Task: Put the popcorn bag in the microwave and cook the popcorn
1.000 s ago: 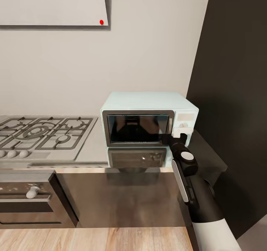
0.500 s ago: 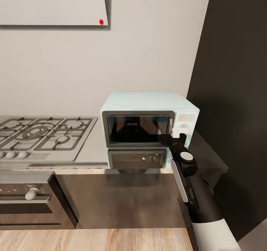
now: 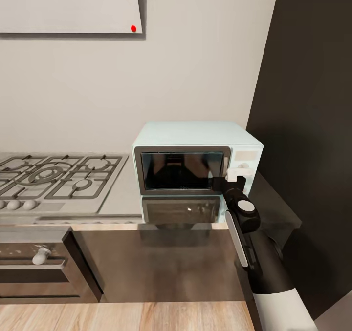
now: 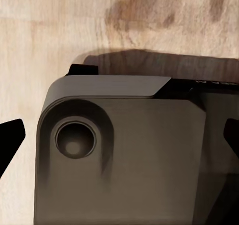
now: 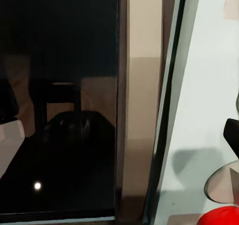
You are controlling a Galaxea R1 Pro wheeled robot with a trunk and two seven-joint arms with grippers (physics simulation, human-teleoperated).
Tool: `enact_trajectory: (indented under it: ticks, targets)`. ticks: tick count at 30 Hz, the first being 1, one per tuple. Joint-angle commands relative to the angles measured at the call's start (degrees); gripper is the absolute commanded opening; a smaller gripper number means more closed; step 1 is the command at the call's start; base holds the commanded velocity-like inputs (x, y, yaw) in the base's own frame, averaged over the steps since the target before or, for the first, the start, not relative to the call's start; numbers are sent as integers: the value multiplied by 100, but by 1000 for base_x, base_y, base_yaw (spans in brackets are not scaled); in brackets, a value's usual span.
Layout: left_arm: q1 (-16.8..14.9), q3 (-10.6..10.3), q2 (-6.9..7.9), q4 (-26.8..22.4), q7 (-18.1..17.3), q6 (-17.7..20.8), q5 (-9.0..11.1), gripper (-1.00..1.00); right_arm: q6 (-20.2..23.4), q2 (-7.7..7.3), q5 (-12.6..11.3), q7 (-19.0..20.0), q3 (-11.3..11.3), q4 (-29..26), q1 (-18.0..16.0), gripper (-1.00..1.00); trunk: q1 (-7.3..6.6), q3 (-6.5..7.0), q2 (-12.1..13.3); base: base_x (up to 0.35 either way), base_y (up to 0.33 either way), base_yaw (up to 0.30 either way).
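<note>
Microwave (image 3: 195, 167) door shut; right tool (image 3: 229, 180) at the door's knob-side edge, grip unclear. Hook that edge squarely, then pull slowly.

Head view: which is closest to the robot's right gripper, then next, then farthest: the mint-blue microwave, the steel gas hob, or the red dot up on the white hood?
1. Pale mint-blue microwave, right at the right gripper.
2. Grated steel gas hob, off to the left.
3. Red dot, high up on the left.
</note>
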Motion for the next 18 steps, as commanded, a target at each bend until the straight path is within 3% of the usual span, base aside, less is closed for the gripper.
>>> enact_trajectory:
  ticks: [1, 18]
  targets:
    - [-5, 42, -2, 5, -4, -18, -11, 100, 42, 0, 31, -18, 8, -6, -5, 100, 0, -6, -3, 7, 0, 0]
    - [-3, 53, -2, 5, -3, -18, -5, 100, 52, 0, 24, -18, 1, -12, -6, 100, 0, -6, -3, 1, 0, 0]
